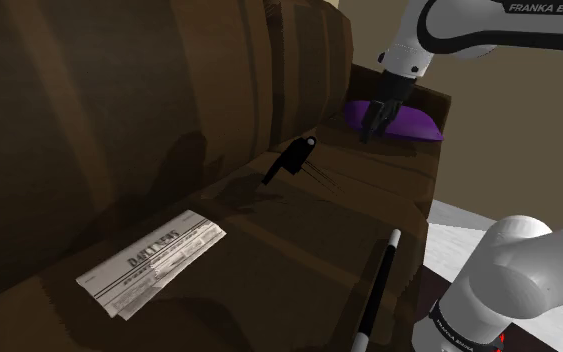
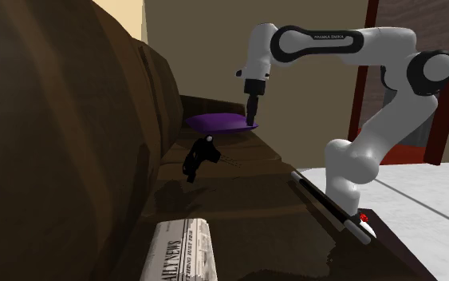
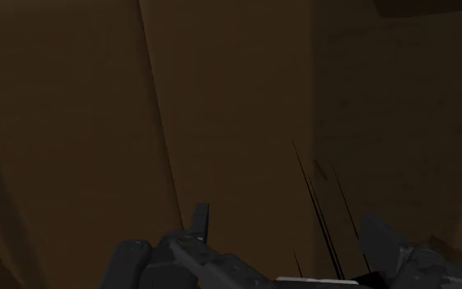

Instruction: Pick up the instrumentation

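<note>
Brown sofa seat (image 1: 269, 250) carries a folded newspaper (image 1: 154, 262), a purple cushion (image 1: 414, 124) at its far end and, between them near the backrest, the small black instrument (image 1: 294, 158) with thin wires. Over the seat beside the cushion hangs the gripper (image 1: 372, 135), its fingers standing apart and clasping nothing
</note>
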